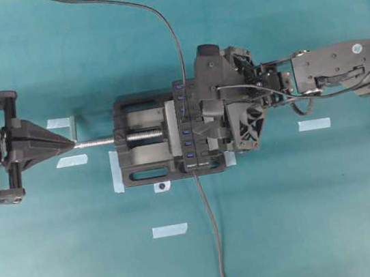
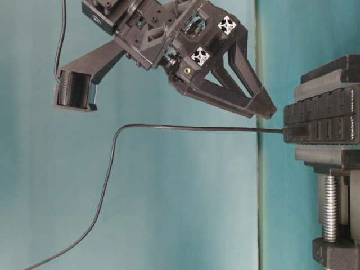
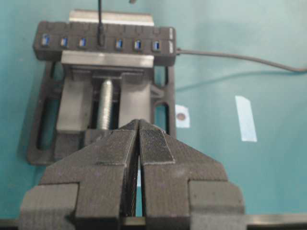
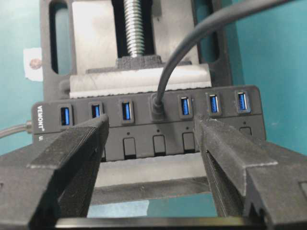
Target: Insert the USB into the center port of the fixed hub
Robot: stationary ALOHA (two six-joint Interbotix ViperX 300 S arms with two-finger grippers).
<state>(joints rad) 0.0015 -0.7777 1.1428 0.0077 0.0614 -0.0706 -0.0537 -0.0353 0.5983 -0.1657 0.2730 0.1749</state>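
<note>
The USB (image 4: 157, 108) sits plugged into the center port of the fixed hub (image 4: 144, 132), clamped in the vise (image 3: 100, 120). The right gripper (image 4: 151, 143) hovers with fingers wide, holding nothing; the left gripper (image 3: 139, 143) has fingers pressed together.

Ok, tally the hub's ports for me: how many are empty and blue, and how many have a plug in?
Empty blue ports: 6
Ports with a plug in: 1
Total on the hub: 7
</note>
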